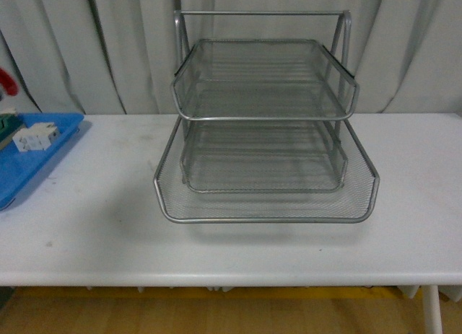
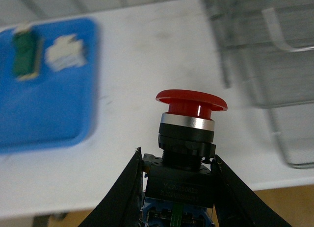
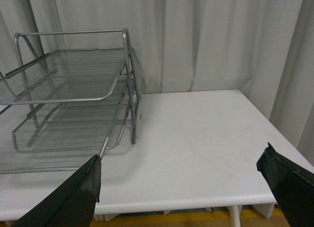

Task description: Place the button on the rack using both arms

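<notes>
The left gripper [image 2: 176, 156] pinches the button [image 2: 189, 112] by its dark blocky body, one black finger [image 2: 128, 188] pressed to each side, with the red mushroom cap pointing away from the wrist. The button is held in the air, touching no surface. Beyond it lies the white table [image 1: 86, 226]. The blue tray [image 2: 49, 114] sits on the left arm's outer side, holding a white block [image 2: 66, 53] and a green-and-cream terminal block [image 2: 24, 55], both blurred. The rack [image 2: 289, 104] stands on the inner side, well apart from the button.

The right gripper [image 3: 181, 156] has its fingers spread wide and holds nothing. Bare tabletop lies under and ahead of it, and the rack's tubular frame and stepped mesh trays stand off to its inner side.

The rack stands at the middle of the table, its lower tray drawn forward past the one above. Both trays hold nothing. The tabletop is matte white with faint scuffs. Pale pleated curtains [image 1: 108, 45] hang close behind the table's far edge, and yellowish flooring [image 1: 216, 312] shows below its front edge.
</notes>
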Robot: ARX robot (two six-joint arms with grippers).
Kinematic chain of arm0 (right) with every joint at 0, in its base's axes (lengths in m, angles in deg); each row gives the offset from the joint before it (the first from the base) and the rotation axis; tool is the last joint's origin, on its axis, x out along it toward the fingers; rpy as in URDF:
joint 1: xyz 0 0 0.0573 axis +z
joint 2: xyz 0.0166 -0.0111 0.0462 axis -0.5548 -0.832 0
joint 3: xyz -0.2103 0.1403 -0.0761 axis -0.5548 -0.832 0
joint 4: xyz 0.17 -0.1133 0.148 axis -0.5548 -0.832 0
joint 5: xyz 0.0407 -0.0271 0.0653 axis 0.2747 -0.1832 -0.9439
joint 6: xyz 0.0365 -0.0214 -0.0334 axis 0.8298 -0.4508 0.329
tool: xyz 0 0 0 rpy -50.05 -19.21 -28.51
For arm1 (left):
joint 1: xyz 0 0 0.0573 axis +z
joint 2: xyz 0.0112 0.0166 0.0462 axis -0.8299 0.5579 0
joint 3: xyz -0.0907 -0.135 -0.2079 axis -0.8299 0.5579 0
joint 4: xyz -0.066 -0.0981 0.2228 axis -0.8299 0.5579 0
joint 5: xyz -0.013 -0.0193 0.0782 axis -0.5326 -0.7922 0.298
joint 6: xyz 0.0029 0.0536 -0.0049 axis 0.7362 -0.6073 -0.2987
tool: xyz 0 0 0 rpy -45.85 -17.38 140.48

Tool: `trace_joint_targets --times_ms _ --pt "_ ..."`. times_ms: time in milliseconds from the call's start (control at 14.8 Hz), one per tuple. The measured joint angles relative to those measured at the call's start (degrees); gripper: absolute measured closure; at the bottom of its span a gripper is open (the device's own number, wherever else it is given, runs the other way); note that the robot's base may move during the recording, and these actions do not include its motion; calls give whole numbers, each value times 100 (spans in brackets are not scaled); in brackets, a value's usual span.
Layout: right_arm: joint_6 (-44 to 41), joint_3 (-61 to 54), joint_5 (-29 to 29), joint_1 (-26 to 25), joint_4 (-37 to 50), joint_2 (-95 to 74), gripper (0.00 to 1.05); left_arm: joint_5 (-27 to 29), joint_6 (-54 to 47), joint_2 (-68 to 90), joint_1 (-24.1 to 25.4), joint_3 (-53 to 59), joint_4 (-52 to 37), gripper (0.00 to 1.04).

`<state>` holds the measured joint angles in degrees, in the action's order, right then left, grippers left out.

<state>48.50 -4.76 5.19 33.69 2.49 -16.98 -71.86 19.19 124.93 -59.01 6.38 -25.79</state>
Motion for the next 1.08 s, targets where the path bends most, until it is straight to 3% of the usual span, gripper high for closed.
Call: trace_joint_targets --times_ms 135,270,744,879,1014,1082 --pt "-2 0 -11 0 22 0 6 -887 -463 533 -704 -439 -127 71" --pt "-2 0 -9 0 17 0 6 -1193 -767 2990 -2100 -2367 -57 71" --pt "-2 2 -11 0 20 0 6 -833 -1025 4542 -2341 -3440 299 70" --pt "-2 0 -11 0 20 0 6 -811 -1032 4612 -2339 -3480 356 54" --pt "-2 0 -9 0 20 0 6 -940 -1025 4260 -2238 -3241 118 28" --pt "-2 0 -9 0 20 0 6 -984 -1016 3989 -2203 -3016 -2 21"
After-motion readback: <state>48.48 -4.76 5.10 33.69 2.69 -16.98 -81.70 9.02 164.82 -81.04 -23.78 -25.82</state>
